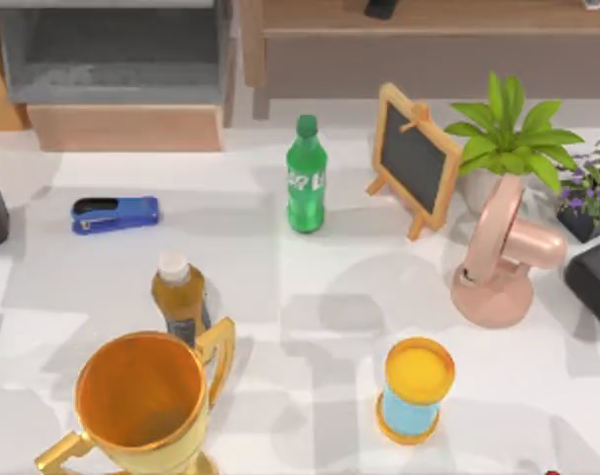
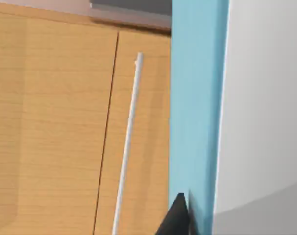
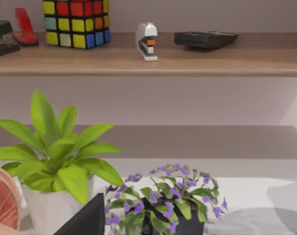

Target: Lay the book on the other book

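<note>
Left wrist view: a flat, smooth light-blue slab (image 2: 195, 112) runs edge-on just beside a dark fingertip (image 2: 177, 218). Probably the book, carried by the left gripper; grasp cannot be confirmed. Behind it is a wood-grain cabinet (image 2: 50, 127) with a thin white handle (image 2: 128, 147).

Right gripper's state: cannot tell. Its wrist view faces a leafy plant (image 3: 60, 152) and shelf (image 3: 148, 61).

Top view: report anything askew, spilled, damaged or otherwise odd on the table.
Nothing is spilled or tipped: the green bottle, amber bottle, trophy, hourglass, chalkboard and pink fan all stand upright. The oddity: no book lies among them.
</note>
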